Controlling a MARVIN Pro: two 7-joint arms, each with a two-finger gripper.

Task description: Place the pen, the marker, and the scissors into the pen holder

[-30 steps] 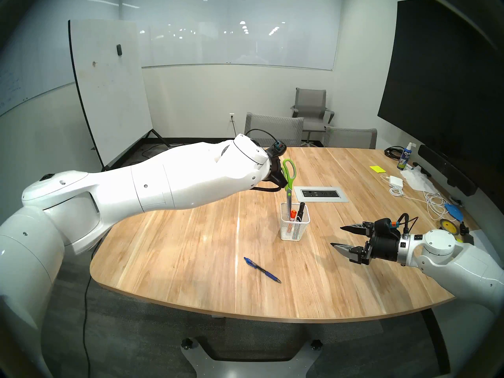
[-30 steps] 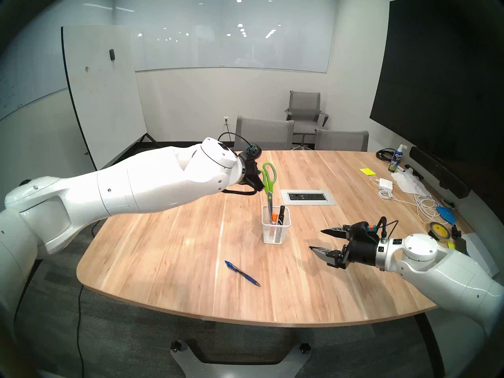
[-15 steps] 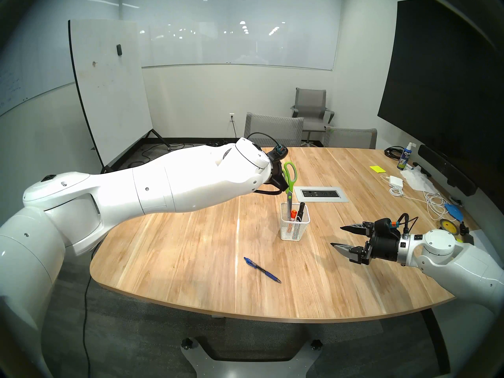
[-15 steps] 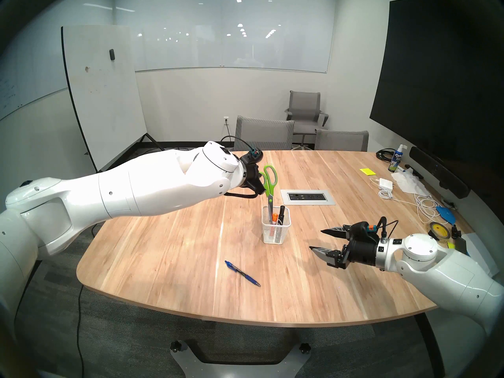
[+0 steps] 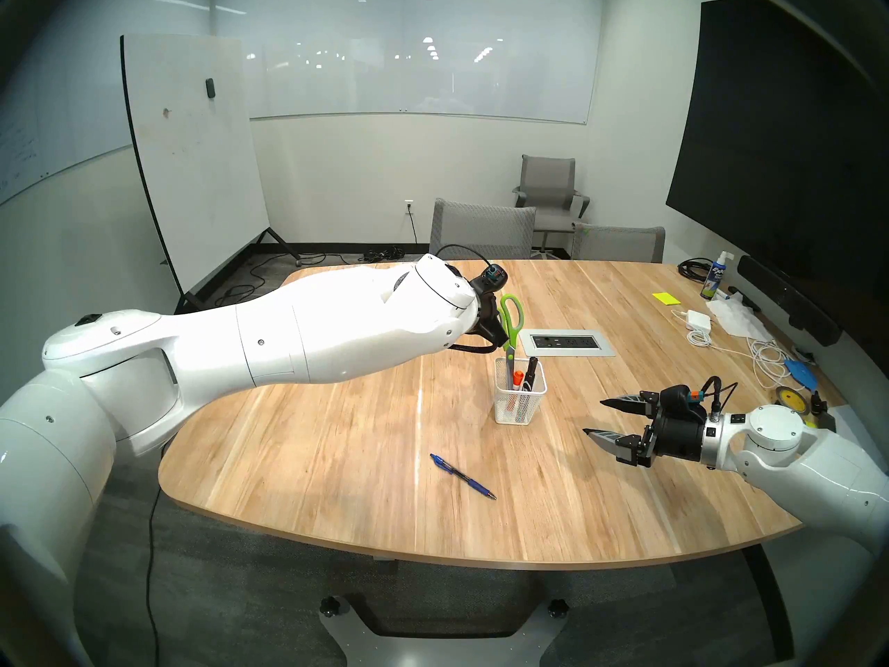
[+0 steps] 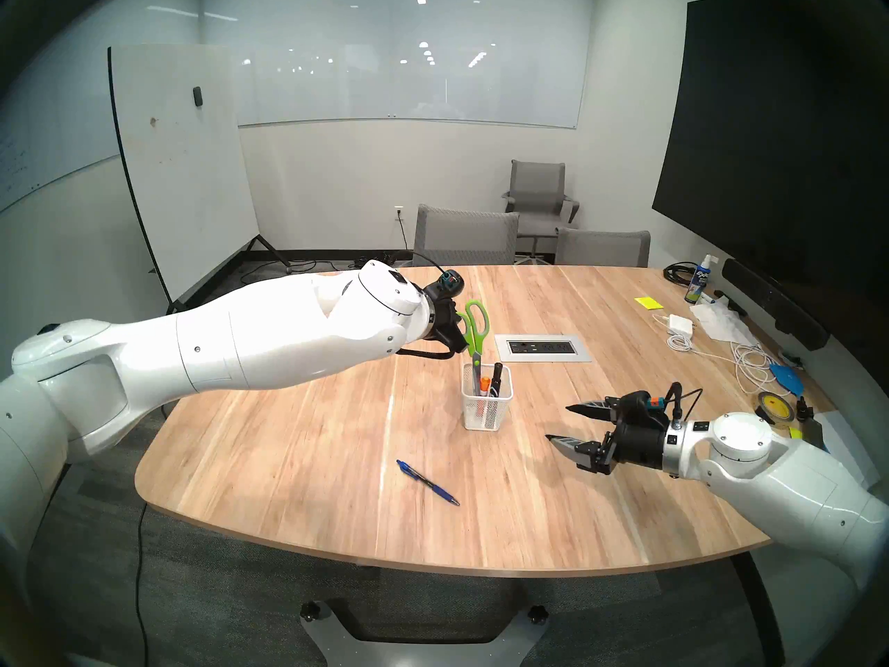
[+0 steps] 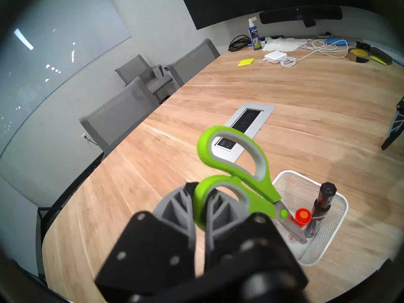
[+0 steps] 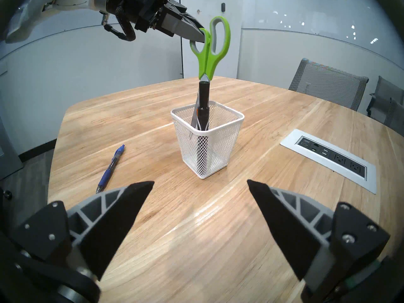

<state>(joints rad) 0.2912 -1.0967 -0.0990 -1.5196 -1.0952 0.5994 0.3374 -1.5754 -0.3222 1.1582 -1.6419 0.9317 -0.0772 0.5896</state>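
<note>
The scissors (image 5: 513, 314) with lime-green handles hang upright, blades down inside the white mesh pen holder (image 5: 520, 401) at mid-table. My left gripper (image 7: 200, 191) is shut on the smaller handle loop of the scissors (image 7: 260, 175). A black marker (image 7: 323, 199) and an orange-capped marker (image 7: 302, 217) stand in the pen holder (image 7: 328, 237) beside the blades. The blue pen (image 5: 463, 476) lies flat on the table nearer the front edge. My right gripper (image 8: 200, 184) hovers open and empty to the right of the pen holder (image 8: 207, 147), facing it.
A grey outlet plate (image 5: 566, 342) is set into the table just behind the holder. A spray bottle (image 5: 714, 280), a white charger with cables (image 5: 697, 320), yellow sticky notes (image 5: 665, 298) and tape (image 5: 791, 397) crowd the right side. Grey chairs (image 5: 483, 228) stand at the far edge.
My left arm has come down a little, carrying the scissors' blades deeper into the pen holder. The right arm and the pen have not moved.
</note>
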